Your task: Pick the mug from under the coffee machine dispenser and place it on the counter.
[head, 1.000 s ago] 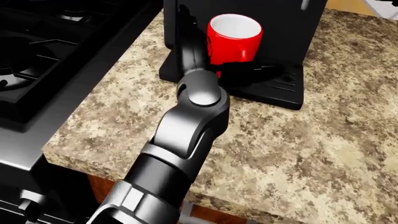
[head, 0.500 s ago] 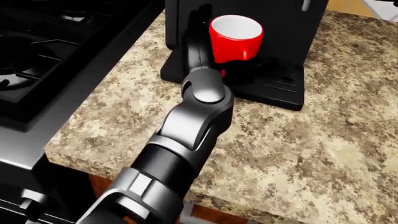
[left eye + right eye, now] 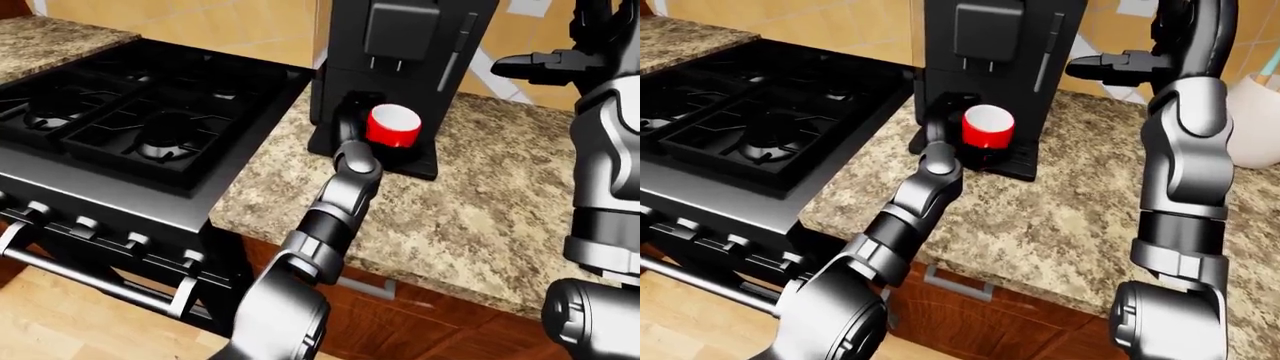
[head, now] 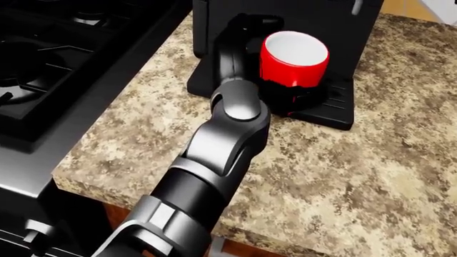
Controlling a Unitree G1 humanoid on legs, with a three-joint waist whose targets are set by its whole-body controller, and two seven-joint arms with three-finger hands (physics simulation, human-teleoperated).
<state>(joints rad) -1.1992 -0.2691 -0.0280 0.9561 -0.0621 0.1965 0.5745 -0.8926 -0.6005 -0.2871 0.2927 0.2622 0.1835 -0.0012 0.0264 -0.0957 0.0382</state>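
A black gas stove (image 3: 140, 127) sits left of the counter, above its own oven.

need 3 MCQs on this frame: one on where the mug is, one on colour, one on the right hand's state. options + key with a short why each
1. Where is the mug?
A. On the stove
B. On the coffee machine tray, under the dispenser
C. On bare counter, away from the machine

2. What colour is the mug's outside?
A. Red
B. Blue
C. White

3. What is the right hand doing?
A. Gripping the mug
B. Resting on the counter
C. Raised with nothing in it, beside the machine

Key: 1 B, the mug stands on the black tray at the machine's base. 2 A, the wall is red and only the inside is white. 3 C, the right-eye view shows it held high, clear of everything, while the left hand is at the mug.
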